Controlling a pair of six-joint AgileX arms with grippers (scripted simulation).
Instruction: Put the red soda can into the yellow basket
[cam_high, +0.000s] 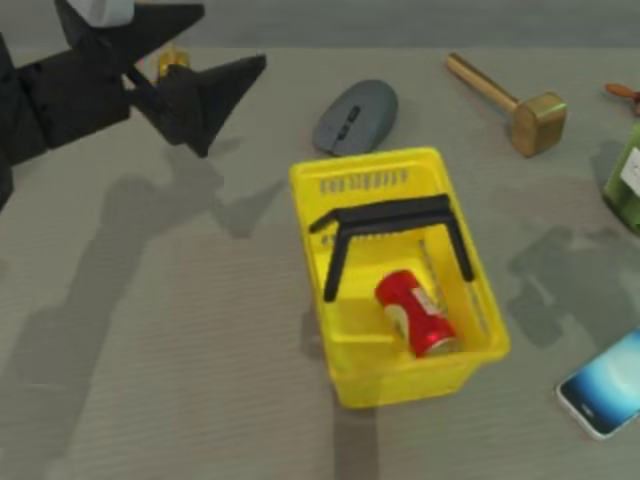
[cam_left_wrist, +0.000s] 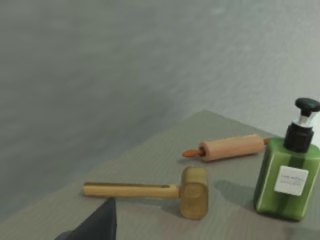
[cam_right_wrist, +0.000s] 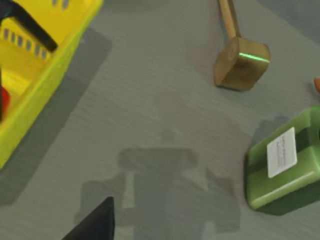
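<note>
The red soda can (cam_high: 418, 312) lies on its side inside the yellow basket (cam_high: 370, 170), under the black handles (cam_high: 395, 215). My left gripper (cam_high: 234, 36) hangs open over the table's back left, well away from the basket, with nothing between its fingers. One of its fingers (cam_left_wrist: 100, 225) shows in the left wrist view. My right arm is out of the top view; only its shadow falls on the right of the table. Its wrist view shows one dark finger (cam_right_wrist: 97, 222), set wide as on the left, above bare table beside the basket's wall (cam_right_wrist: 45, 75).
A grey mouse (cam_high: 355, 115) lies behind the basket. A wooden mallet (cam_high: 510, 100), a rolling pin (cam_left_wrist: 230, 147) and a green pump bottle (cam_high: 625, 180) are at the back right. A phone (cam_high: 605, 385) lies at the front right.
</note>
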